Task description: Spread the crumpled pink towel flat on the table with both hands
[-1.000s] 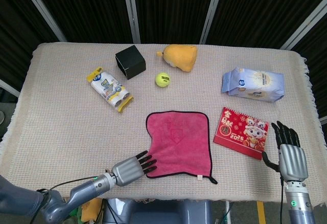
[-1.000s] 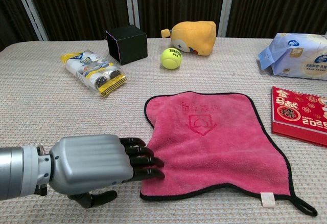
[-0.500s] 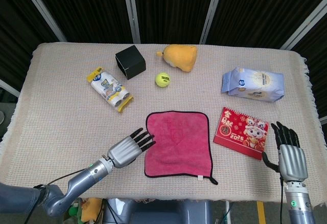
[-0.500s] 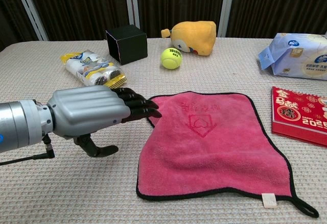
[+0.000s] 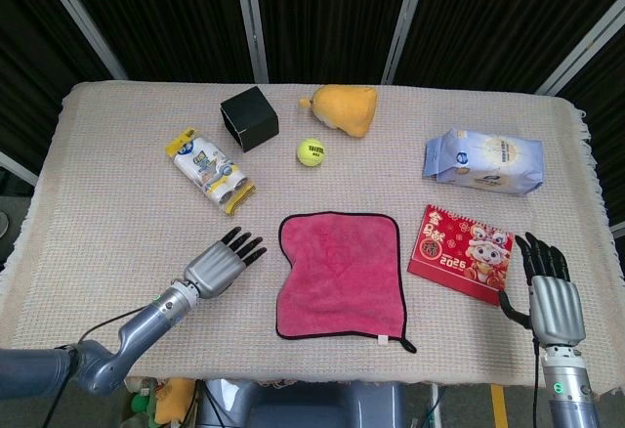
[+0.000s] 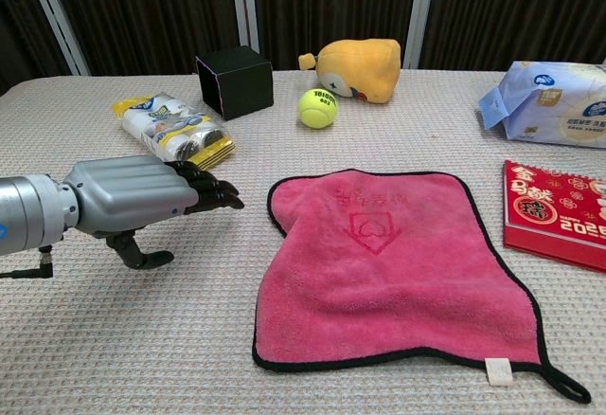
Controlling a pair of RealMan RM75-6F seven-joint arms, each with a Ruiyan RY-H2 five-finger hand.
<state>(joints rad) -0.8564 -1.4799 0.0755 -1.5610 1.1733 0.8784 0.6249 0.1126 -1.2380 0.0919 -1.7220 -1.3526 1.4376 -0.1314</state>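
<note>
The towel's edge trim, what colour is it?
Black piping runs around the pink towel, with a black loop at one corner. The chest view shows it best.

On the red calendar (image 5: 462, 254) near my right hand (image 5: 553, 293) I can read "2026" beside its cartoon figure; in my chest view only "202" shows before the frame cuts it. The pink towel (image 6: 390, 266) carries an embossed emblem with characters I cannot make out. Print on the tennis ball (image 6: 318, 108), the blue wipes pack (image 5: 482, 161) and the yellow-edged packet (image 5: 209, 170) is too small to read.
</note>
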